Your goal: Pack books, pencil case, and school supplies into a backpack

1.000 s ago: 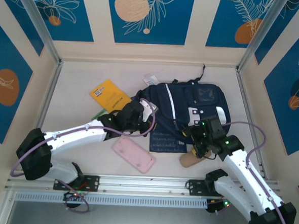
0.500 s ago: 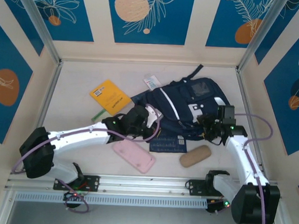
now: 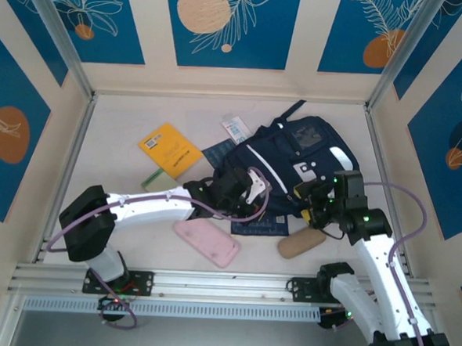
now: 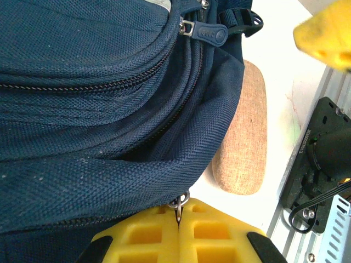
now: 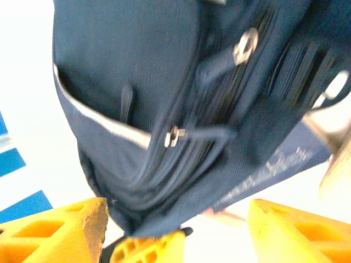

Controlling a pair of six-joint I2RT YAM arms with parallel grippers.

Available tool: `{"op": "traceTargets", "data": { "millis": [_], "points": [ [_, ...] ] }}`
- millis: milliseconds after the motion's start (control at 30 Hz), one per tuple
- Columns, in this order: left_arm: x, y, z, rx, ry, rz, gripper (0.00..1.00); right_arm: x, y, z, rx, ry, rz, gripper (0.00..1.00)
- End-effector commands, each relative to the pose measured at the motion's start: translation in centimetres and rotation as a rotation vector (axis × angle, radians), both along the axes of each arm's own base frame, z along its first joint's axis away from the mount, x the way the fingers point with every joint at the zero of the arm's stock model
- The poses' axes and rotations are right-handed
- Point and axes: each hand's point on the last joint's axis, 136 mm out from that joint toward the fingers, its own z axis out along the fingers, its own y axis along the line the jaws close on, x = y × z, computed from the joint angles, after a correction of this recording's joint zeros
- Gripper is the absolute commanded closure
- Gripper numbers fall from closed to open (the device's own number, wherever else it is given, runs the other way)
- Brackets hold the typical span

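Note:
The navy backpack (image 3: 295, 157) lies at centre right, with its fabric close up in the left wrist view (image 4: 104, 104). My left gripper (image 3: 249, 191) is shut on a metal zipper pull (image 4: 179, 207) at the backpack's near edge. My right gripper (image 3: 314, 203) hovers at the backpack's near right edge, its yellow fingers (image 5: 57, 230) wide apart and the bag's lower edge (image 5: 159, 137) between them, not pinched. A yellow book (image 3: 170, 150) lies to the left. One navy book (image 3: 216, 152) and another (image 3: 261, 222) poke out from under the bag. A pink pencil case (image 3: 205, 242) lies near the front.
A tan fabric pouch (image 3: 301, 242) lies by the right arm, seen also as a tan pouch (image 4: 244, 131) beside the bag. A pale packet (image 3: 235, 128) lies behind the backpack and a green packet (image 3: 154, 176) sits below the yellow book. The metal rail (image 3: 224, 286) runs along the front.
The left gripper has pulled the zipper pull to the right and the backpack has turned a little. The right gripper has moved up against the bag's edge.

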Motion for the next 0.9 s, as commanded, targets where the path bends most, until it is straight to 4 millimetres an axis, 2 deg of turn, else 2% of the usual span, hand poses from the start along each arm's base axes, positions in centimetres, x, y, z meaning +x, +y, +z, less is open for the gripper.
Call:
{"op": "traceTargets", "data": {
  "millis": [0,233,433,567,800,867],
  "points": [
    [0.1,-2.1,3.7,-0.115,-0.032,-0.021,1.0,-1.6,2.6,-0.8,0.139,0.107,-0.005,0.33],
    [-0.2,-2.0,4.4,-0.114,-0.045,-0.027,1.0,-2.0,5.1,-2.4,0.193,0.169,-0.006,0.36],
    [-0.8,-2.4,4.7,-0.118,-0.051,-0.045,1.0,-0.8,4.8,-3.6,0.172,0.161,-0.052,0.36],
    [-1.0,-2.4,4.7,-0.117,-0.053,-0.051,1.0,0.4,4.2,-3.8,0.147,0.109,-0.088,0.39],
    [-1.6,-2.4,4.4,-0.114,-0.049,-0.064,1.0,1.7,3.9,-4.5,0.134,0.071,-0.114,0.54],
    [-1.7,-2.5,4.5,-0.114,-0.051,-0.068,1.0,1.8,4.0,-4.8,0.119,0.072,-0.1,0.66]
  ]
}}
